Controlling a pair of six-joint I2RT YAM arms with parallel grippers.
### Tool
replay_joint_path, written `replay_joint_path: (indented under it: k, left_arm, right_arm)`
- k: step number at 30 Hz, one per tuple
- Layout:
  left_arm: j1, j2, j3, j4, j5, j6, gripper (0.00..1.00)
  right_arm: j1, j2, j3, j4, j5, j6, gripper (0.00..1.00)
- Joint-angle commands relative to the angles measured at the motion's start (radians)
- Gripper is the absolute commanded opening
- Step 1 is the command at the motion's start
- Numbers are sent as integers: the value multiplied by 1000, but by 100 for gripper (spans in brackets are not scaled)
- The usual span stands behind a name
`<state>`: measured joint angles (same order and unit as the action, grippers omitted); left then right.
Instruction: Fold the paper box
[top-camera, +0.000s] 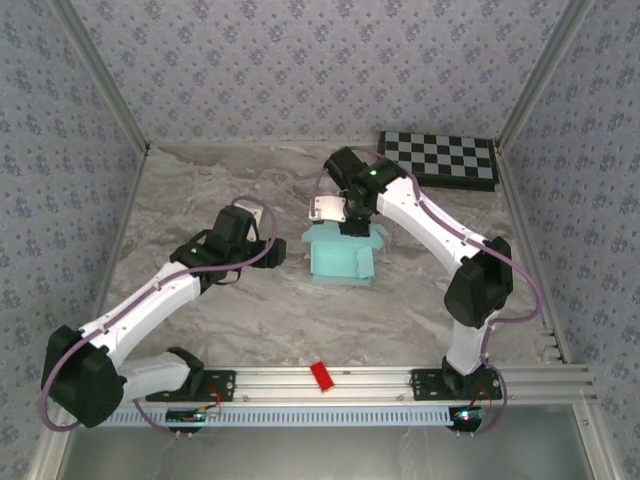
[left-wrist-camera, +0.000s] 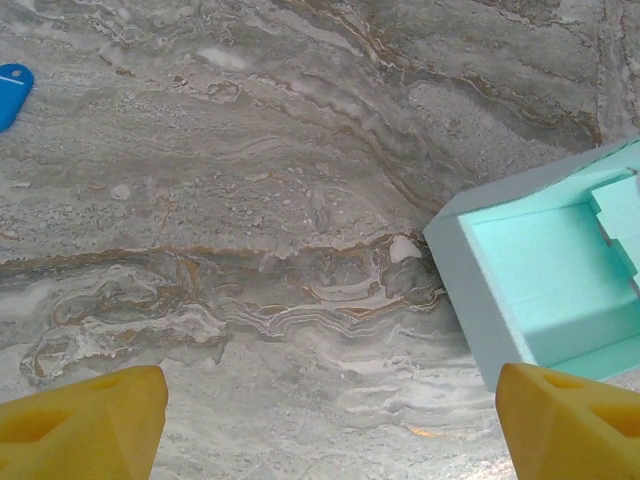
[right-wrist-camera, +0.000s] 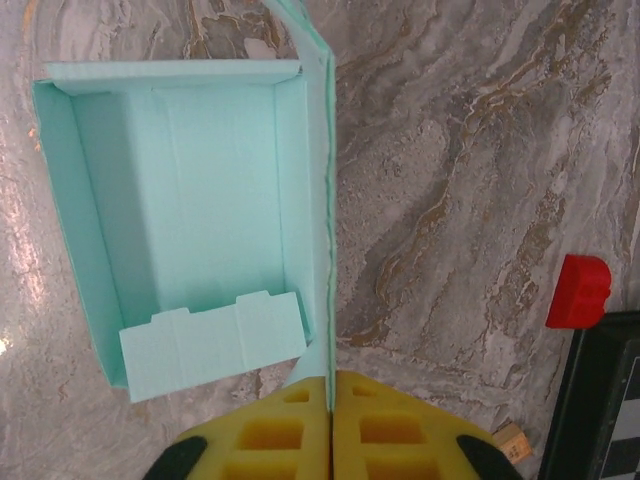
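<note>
**Q:** What is the overall layout?

**A:** A marble-patterned table (top-camera: 250, 310) with two arms reaching in from the near edge. The paper box (top-camera: 340, 258), pale blue-green card, sits around the middle, a little toward the far side. It is an open tray with its walls standing.

**Q:** What are the grippers doing?

**A:** The right gripper (right-wrist-camera: 331, 400) is at the box's far edge, its yellow fingers clenched on a tall side panel (right-wrist-camera: 325, 180) that stands upright. The left gripper (left-wrist-camera: 330, 425) hovers just left of the box with its fingers spread wide, holding nothing.

**Q:** Which step does this look like?

**A:** Probably closing up. A tabbed flap (right-wrist-camera: 210, 340) leans loosely into the tray at one end, not tucked in.

**Q:** What does the next move call for?

**A:** Likely folding the held panel over, with the left gripper steadying the tray so the thin card doesn't slide or buckle.
</note>
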<state>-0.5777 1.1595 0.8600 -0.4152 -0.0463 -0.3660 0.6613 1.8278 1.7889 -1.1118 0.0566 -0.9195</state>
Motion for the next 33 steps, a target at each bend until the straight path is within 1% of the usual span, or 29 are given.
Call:
replay_joint_path:
  k: [1, 3, 7, 11, 13, 16, 19, 21, 24, 26, 28, 33]
  left_arm:
    - [6, -2, -5, 15, 20, 27, 85]
    - [6, 1, -7, 20, 23, 33, 85]
    - [7, 4, -9, 43, 42, 58, 86]
    - [6, 9, -17, 75, 66, 114, 86]
    - [6, 13, -21, 90, 98, 161, 85]
    - [8, 17, -29, 111, 176, 247, 84]
    - [15, 13, -68, 172, 244, 345, 84]
    - [31, 13, -110, 241, 280, 401, 84]
    - [99, 23, -159, 340, 397, 433, 84]
    - [138, 43, -164, 368, 449, 442, 83]
    - [158, 71, -164, 385, 484, 482, 82]
    - [167, 138, -182, 455, 561, 618, 80]
  right_arm:
    - [6, 20, 48, -33, -26, -207, 23]
    - [7, 25, 65, -38, -33, -205, 32]
    - [7, 8, 81, -28, -45, -195, 40]
    - [-1, -43, 73, 10, -61, -163, 48]
    - [-6, -74, 58, 29, -61, -135, 49]
    - [-16, -141, 7, 91, -47, -49, 50]
    - [-39, -236, -80, 173, -61, 67, 49]
    - [-58, -319, -174, 266, -64, 167, 49]
    - [-81, -429, -294, 360, -36, 343, 49]
    - [-92, -491, -355, 373, -16, 456, 49]
    - [-101, -546, -416, 372, -3, 552, 49]
    - [-108, -686, -604, 393, 27, 791, 49]
